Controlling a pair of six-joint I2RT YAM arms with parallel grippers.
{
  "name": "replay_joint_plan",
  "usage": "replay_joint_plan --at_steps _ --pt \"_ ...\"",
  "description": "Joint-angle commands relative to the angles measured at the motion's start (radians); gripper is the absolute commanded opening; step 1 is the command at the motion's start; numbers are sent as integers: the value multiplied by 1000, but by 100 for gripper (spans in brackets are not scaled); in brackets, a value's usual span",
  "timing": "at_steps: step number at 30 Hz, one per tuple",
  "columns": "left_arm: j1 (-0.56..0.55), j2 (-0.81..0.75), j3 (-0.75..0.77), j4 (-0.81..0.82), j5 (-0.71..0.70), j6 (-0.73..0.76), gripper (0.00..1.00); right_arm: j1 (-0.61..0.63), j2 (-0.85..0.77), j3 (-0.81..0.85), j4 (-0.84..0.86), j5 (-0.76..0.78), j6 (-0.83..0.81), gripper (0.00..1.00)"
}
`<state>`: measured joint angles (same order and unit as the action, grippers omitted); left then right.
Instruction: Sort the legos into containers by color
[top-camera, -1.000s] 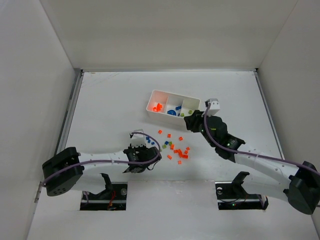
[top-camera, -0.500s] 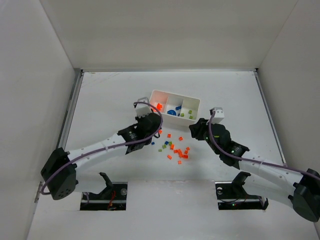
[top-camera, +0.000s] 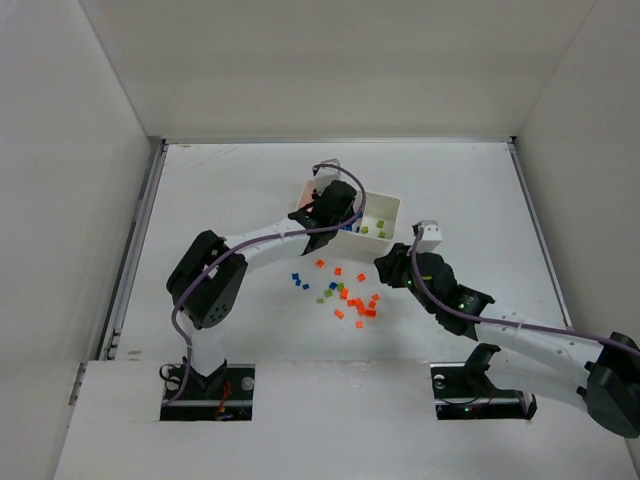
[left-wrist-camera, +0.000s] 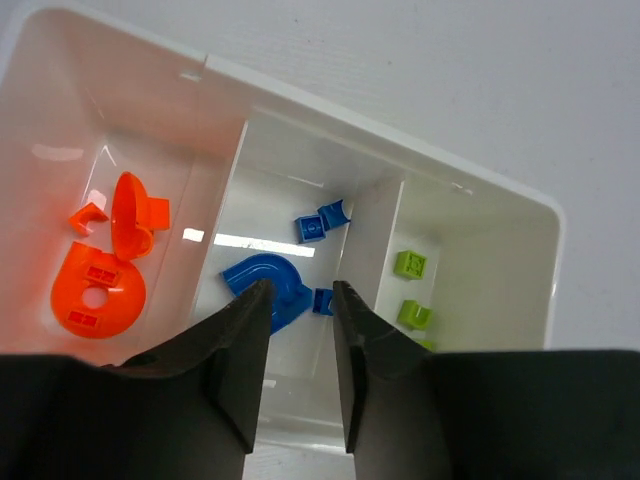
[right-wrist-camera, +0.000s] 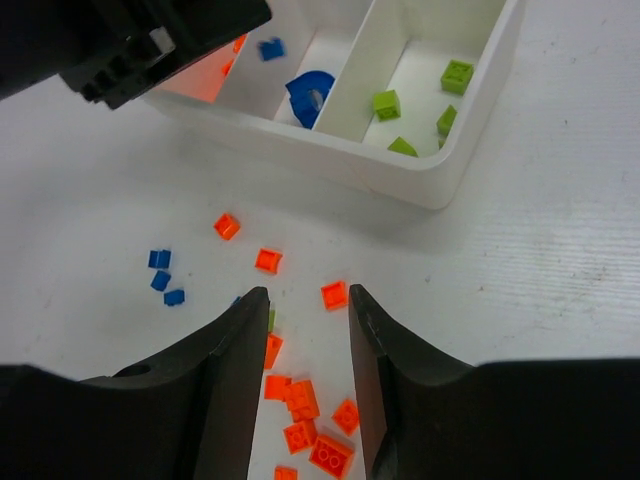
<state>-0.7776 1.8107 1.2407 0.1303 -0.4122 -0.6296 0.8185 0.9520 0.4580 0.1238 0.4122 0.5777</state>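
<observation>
The white tray (top-camera: 392, 203) has three compartments. In the left wrist view the left one holds orange-red pieces (left-wrist-camera: 100, 296), the middle one blue pieces (left-wrist-camera: 312, 228), the right one yellow-green cubes (left-wrist-camera: 410, 265). My left gripper (top-camera: 335, 205) hovers over the middle compartment, open and empty (left-wrist-camera: 300, 288). Loose legos (top-camera: 352, 298) lie in front of the tray, mostly orange-red (right-wrist-camera: 312, 400), with a few blue ones (right-wrist-camera: 162, 275) to the left. My right gripper (top-camera: 386, 264) is open and empty (right-wrist-camera: 305, 292) high above the table by the tray's front right corner.
White walls close in the table on the left, back and right. The left arm's black wrist (right-wrist-camera: 150, 40) hangs over the tray's left end (right-wrist-camera: 330, 150) in the right wrist view. Three blue cubes (top-camera: 298, 280) lie apart from the pile.
My left gripper swung from the table's front left, beside the loose pieces, up to the tray. My right gripper came down a little near the tray's front right corner.
</observation>
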Motion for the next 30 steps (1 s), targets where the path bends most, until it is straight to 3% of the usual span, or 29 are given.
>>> replay_joint_plan --at_steps 1,6,11,20,30 --pt "7 15 81 32 33 37 30 49 28 11 7 -4 13 43" --pt "8 9 77 37 39 48 39 171 151 60 8 -39 -5 37" --pt "16 -118 -32 64 30 51 40 273 263 114 48 -46 -10 38" --pt "65 -442 -374 130 30 25 41 304 530 229 93 -66 -13 40" --pt "107 -747 -675 114 36 8 42 284 674 286 86 -26 11 39"
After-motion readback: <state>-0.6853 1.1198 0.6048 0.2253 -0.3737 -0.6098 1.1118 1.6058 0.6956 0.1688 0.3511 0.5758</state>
